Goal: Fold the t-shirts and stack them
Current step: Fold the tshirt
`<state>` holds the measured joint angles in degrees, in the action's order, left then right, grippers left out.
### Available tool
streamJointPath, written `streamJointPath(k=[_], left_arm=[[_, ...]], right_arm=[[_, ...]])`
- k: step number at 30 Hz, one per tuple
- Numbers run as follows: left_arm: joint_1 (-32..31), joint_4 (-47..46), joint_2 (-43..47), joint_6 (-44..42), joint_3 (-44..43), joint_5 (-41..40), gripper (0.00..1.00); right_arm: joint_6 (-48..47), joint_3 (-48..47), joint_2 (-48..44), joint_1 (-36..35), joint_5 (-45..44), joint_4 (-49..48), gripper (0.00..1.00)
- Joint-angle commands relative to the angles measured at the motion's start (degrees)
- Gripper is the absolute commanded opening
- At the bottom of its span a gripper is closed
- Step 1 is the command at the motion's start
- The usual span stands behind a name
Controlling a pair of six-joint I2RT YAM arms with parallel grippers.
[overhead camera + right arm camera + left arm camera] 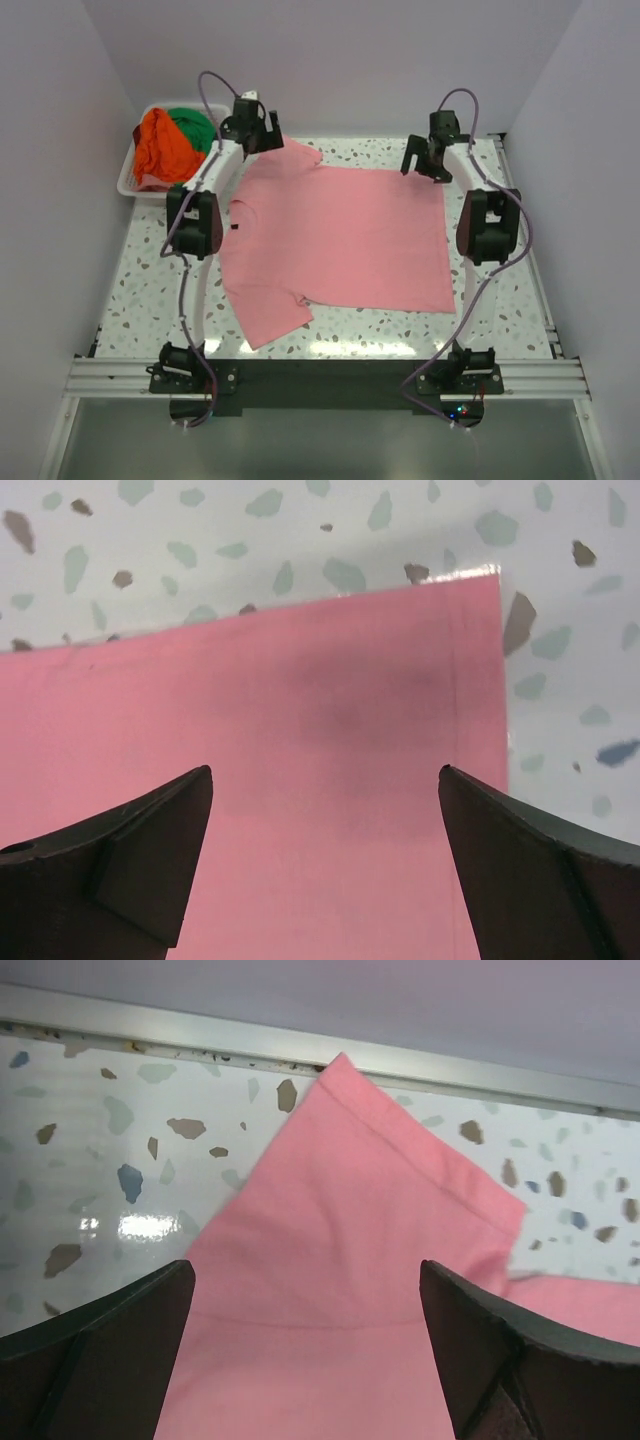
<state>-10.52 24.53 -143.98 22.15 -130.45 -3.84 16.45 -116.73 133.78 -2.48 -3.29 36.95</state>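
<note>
The pink t-shirt (340, 235) lies spread flat on the speckled table, collar to the left, hem to the right. My left gripper (262, 135) is open over its far sleeve (350, 1220), the jaws wide apart above the cloth. My right gripper (428, 160) is open over the far hem corner (400, 710), holding nothing. The orange t-shirt (160, 145) and the green t-shirt (193, 125) lie bunched in the white basket (128, 180) at the far left.
The back wall and a metal rail (200, 1035) run just beyond the sleeve. White side walls close in the table left and right. Bare speckled table (150, 300) shows to the left and in front of the pink shirt.
</note>
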Motion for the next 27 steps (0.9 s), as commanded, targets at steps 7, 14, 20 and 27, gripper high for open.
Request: streamJointPath(k=[7,14,20,27], left_arm=[[-3.97,6.40,36.35,4.81,23.28,-0.63,1.00],[-17.57,6.93,63.01,17.29,64.19,-10.13,1.00],[-25.40,23.40,77.61,31.09,80.68,-14.61,1.00],[-27.09,25.39,88.69,39.18,95.46,-2.50,1.00]], right_arm=[[1.74,31.97,-37.16,-1.21,2.76,-8.90,0.98],[5.79,57.19,-57.03,-2.53,2.07,-12.78,0.99],[5.88,61.00,-61.09,-2.53,1.35,-11.46,0.99],[5.88,60.92,-58.63,-2.53,0.57,-10.76,0.99]])
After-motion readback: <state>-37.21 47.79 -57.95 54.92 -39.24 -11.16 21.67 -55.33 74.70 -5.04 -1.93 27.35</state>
